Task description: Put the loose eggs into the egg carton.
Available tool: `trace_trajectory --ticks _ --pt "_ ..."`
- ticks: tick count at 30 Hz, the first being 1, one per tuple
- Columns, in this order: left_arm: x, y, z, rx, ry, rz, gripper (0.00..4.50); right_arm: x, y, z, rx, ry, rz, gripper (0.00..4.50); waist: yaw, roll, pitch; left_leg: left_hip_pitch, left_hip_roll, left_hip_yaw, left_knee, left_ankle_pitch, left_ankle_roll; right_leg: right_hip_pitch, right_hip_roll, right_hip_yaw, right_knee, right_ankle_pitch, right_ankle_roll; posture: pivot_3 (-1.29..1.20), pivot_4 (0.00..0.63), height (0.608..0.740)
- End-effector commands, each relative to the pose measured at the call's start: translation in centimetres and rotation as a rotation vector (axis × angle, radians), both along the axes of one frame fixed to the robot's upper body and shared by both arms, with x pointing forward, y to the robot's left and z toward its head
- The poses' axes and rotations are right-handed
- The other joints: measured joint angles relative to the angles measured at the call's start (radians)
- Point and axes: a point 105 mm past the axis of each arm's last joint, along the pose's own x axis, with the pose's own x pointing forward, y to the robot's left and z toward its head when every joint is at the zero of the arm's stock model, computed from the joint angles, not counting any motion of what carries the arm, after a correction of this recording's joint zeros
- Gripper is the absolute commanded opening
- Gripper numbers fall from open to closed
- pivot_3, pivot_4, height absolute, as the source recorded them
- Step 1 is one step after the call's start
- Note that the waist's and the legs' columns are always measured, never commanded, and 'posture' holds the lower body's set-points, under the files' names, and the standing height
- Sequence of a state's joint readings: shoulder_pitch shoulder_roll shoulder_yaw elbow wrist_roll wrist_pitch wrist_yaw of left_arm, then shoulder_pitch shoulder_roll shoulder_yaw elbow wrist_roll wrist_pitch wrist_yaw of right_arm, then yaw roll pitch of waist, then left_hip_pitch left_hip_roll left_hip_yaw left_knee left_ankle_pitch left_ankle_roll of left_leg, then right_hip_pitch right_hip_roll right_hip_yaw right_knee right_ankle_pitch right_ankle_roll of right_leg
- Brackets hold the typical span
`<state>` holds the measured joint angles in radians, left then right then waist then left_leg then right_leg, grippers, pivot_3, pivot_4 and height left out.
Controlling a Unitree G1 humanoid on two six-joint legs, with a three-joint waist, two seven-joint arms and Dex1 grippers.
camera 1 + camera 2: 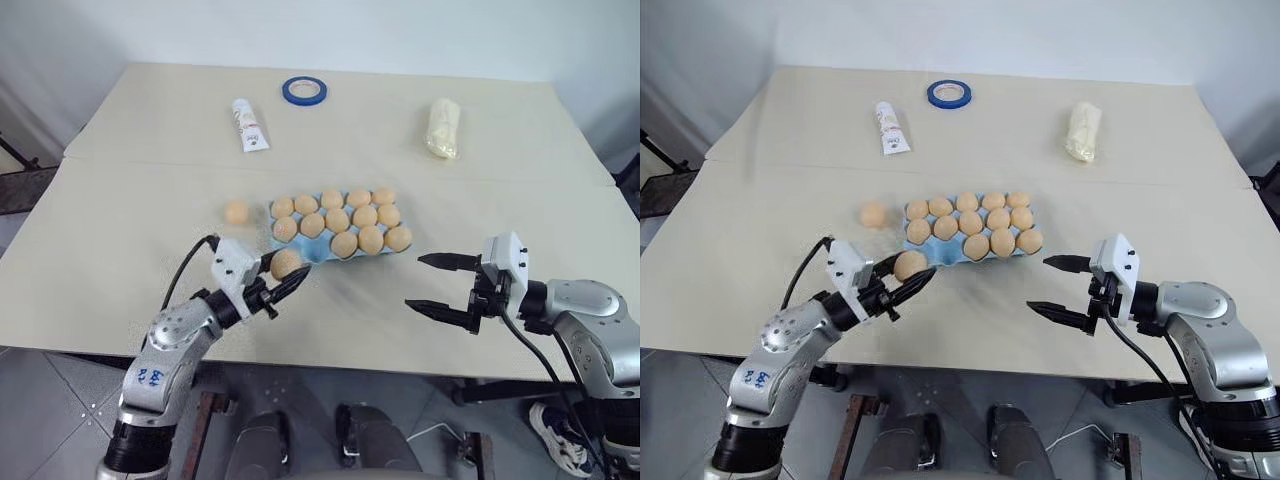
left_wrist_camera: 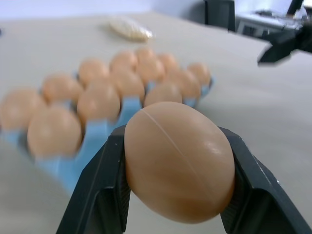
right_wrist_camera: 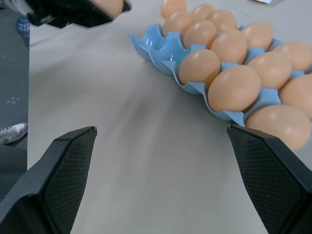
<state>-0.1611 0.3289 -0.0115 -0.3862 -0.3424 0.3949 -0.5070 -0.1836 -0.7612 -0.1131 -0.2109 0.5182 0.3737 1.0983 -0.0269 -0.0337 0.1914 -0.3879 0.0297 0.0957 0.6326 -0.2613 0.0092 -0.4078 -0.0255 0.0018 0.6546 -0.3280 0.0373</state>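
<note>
The light blue egg carton (image 1: 318, 251) lies mid-table, most cups filled with pale orange eggs; its near-left cups (image 3: 161, 46) are bare. My left gripper (image 1: 287, 277) is shut on one loose egg (image 1: 285, 263), held above the table just off the carton's near-left corner; the left wrist view has this egg (image 2: 179, 161) clamped between both black fingers. Another loose egg (image 1: 237, 211) rests on the table left of the carton. To the carton's right, my right gripper (image 1: 432, 283) hovers open and holds nothing.
A blue tape ring (image 1: 304, 91) and a white tube (image 1: 249, 125) lie at the table's far side. A pale lumpy bag (image 1: 443, 126) sits at the far right. The beige table (image 1: 120, 240) has a seam running across its width.
</note>
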Motion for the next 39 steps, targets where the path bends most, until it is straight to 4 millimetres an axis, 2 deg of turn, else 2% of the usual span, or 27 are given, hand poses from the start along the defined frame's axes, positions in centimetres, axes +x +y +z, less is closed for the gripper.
trace_trajectory --ticks 1,5,11,15,16,22,27,31,35,39 --pt "1.3 -1.0 2.9 -0.056 -0.119 0.055 1.87 -0.3 0.2 1.2 0.034 -0.051 0.020 4.50 0.000 0.000 0.000 0.000 0.000 0.000 0.000 0.000 0.000 0.000 0.000 0.000 0.000 0.000 0.000 0.00 0.150 0.740" --pt "3.1 -2.4 2.6 -0.059 -0.110 0.056 1.87 -0.7 0.1 1.5 0.059 -0.067 0.027 4.50 0.000 0.000 0.000 0.000 -0.001 0.001 0.001 0.000 0.001 0.001 0.001 0.001 0.000 0.001 0.002 0.00 0.150 0.740" --pt "4.2 -3.2 1.2 -0.032 -0.087 0.031 1.87 -1.1 -0.1 1.2 0.054 -0.064 -0.007 4.50 0.001 0.000 0.000 0.000 0.000 0.001 0.001 0.001 0.000 0.000 0.001 0.001 0.000 0.001 0.002 0.00 0.150 0.740" --pt "4.5 -3.8 1.2 -0.035 -0.100 0.010 1.87 -1.3 -0.4 1.0 0.049 -0.065 -0.031 4.50 0.002 0.000 0.000 0.000 -0.001 0.001 0.002 0.001 0.000 0.000 0.000 0.001 0.000 0.001 0.002 0.00 0.150 0.740" --pt "4.5 -3.8 1.4 -0.037 -0.110 0.008 2.58 -1.3 -0.4 1.0 0.049 -0.065 -0.034 4.50 0.002 0.000 0.000 0.000 -0.001 0.001 0.002 0.001 0.001 0.000 0.000 0.001 0.000 0.001 0.002 0.00 0.150 0.740" --pt "4.3 -3.8 1.4 -0.030 -0.117 -0.010 4.42 -1.5 -0.3 0.8 0.048 -0.063 -0.036 4.50 0.000 0.000 0.000 0.000 0.000 0.001 0.002 0.001 0.000 0.000 0.001 0.001 0.000 0.001 0.002 0.00 0.150 0.740" --pt "3.7 -2.8 1.2 -0.021 -0.098 -0.005 4.47 -1.6 -0.4 0.7 0.043 -0.061 -0.035 4.50 0.000 0.000 0.000 0.000 0.000 0.001 0.002 0.001 0.000 0.000 0.000 0.002 0.000 0.001 0.002 0.00 0.150 0.740" --pt "2.5 -0.8 0.8 -0.038 -0.020 0.015 4.47 -1.6 -0.5 0.8 0.039 -0.059 -0.032 4.50 -0.003 0.000 0.000 0.000 0.000 0.001 0.001 0.001 0.000 0.000 0.000 0.002 0.000 0.001 0.002 0.00 0.150 0.740" --pt "1.0 3.5 -0.4 0.032 0.045 0.074 4.47 -1.6 -0.7 0.7 0.033 -0.050 -0.025 4.50 -0.004 0.000 0.000 0.001 0.000 0.001 0.001 0.001 0.000 0.000 0.001 0.002 0.001 0.001 0.002 0.00 0.150 0.740" --pt "-0.3 6.9 -0.9 0.080 0.079 0.118 4.47 -1.4 -0.6 0.6 0.033 -0.048 -0.019 4.50 -0.001 0.000 0.000 0.001 0.000 0.001 0.001 0.001 0.000 0.000 0.000 0.002 0.001 0.001 0.001 0.00 0.150 0.740"
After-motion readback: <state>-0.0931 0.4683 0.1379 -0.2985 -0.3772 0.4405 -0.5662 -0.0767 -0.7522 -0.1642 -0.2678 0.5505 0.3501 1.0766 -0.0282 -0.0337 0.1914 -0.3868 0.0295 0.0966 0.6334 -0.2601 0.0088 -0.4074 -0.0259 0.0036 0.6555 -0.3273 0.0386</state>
